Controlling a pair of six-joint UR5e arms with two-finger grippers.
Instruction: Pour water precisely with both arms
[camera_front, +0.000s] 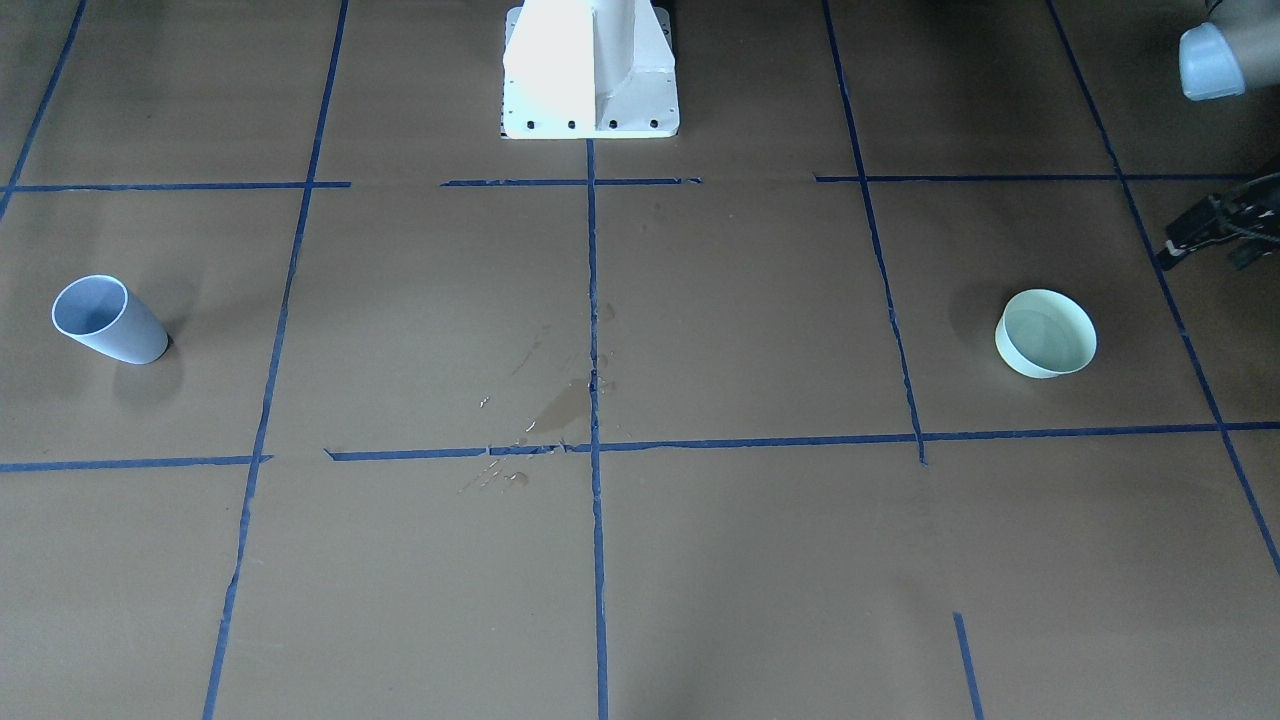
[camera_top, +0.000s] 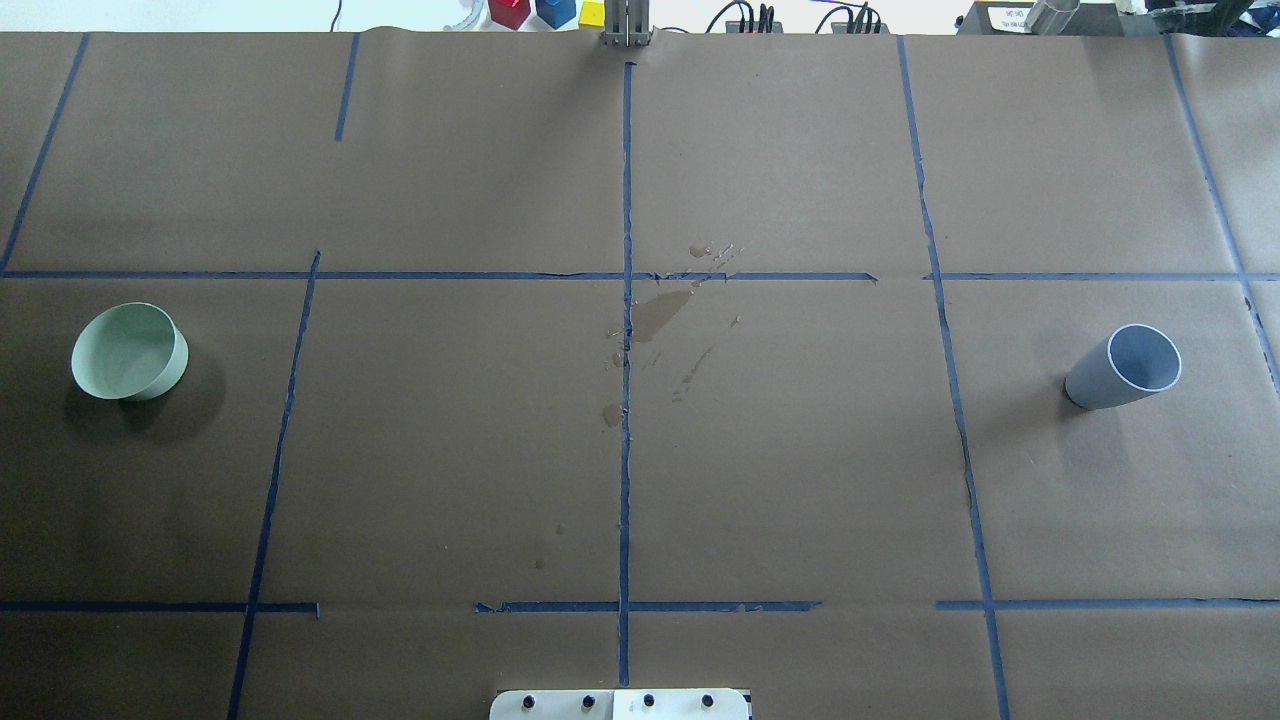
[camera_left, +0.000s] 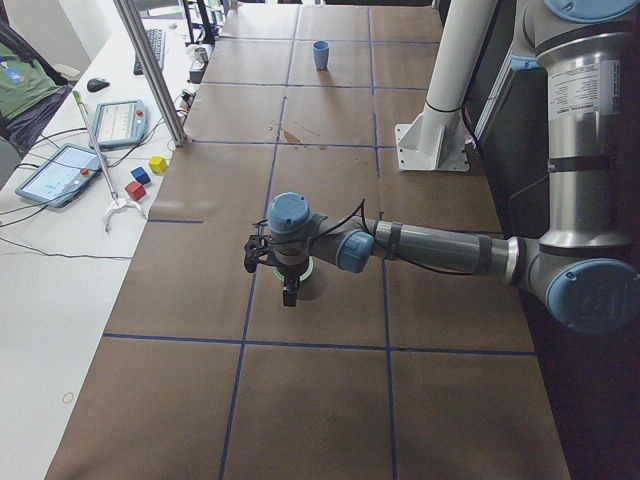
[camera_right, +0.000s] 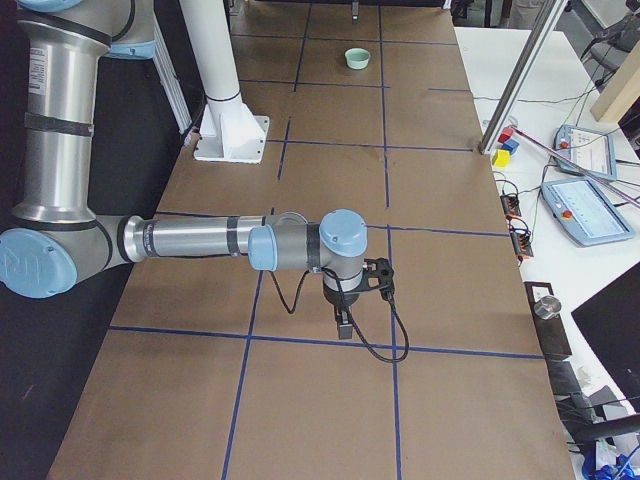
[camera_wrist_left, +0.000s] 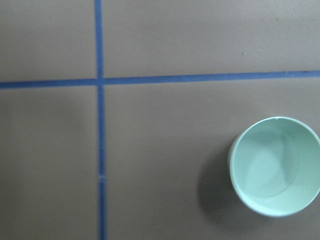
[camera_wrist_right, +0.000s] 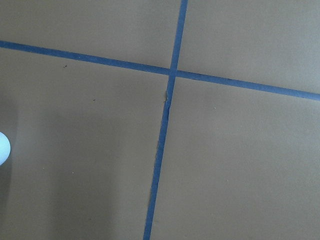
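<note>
logged water (camera_front: 560, 405) spilled mid-table, between green bowl (camera_front: 1045, 333) and blue cup (camera_front: 108, 320). saw left gripper (camera_left: 289, 292) beside bowl, right gripper (camera_right: 343, 322) over brown paper (camera_right: 450, 400); the 2 pincers were spread wide open.

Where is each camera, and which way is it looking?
Front-facing: across the table, facing the pedestal; left arm at its right edge.
Overhead: behind the pedestal, looking forward; only its foot shows.
Exterior left: table's left end; left arm near.
Exterior right: table's right end; right arm near.
Left wrist: down onto the bowl; no body.
Right wrist: down onto crossing tape; no body.
Shared: front-facing and overhead both show bowl, cup, wet patch.
</note>
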